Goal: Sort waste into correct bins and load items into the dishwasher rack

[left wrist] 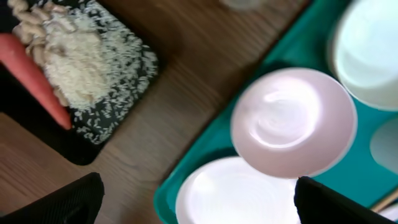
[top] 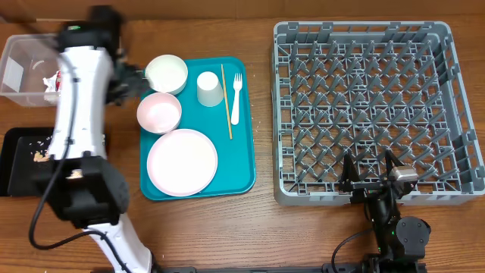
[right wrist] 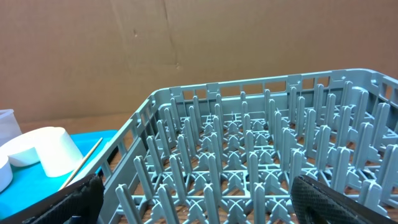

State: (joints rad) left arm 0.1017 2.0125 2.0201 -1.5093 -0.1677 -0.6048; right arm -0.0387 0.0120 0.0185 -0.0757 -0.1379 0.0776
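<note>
On the teal tray [top: 244,152] are laid a round plate [top: 182,161], two smooth bowls [top: 159,113], a cup [top: 209,89], a plastic fork [top: 236,97] and a thin wooden stick [top: 226,98]. Right of it stands the pegged grey rack [top: 364,30]. The left claw [top: 135,79] and right claw [top: 371,173] are held apart, empty.

Observed: teal tray [top: 244,114]; grey rack [top: 362,29], grid-patterned floor, right; white cup [top: 209,88], fork [top: 236,98], far bowl [top: 167,73]; pinkish near bowl [top: 159,112]; black tray [top: 19,174], left, bearing orange carrot [left wrist: 34,74], beige grains [left wrist: 87,68]; brown wood-grain table [top: 227,227].
</note>
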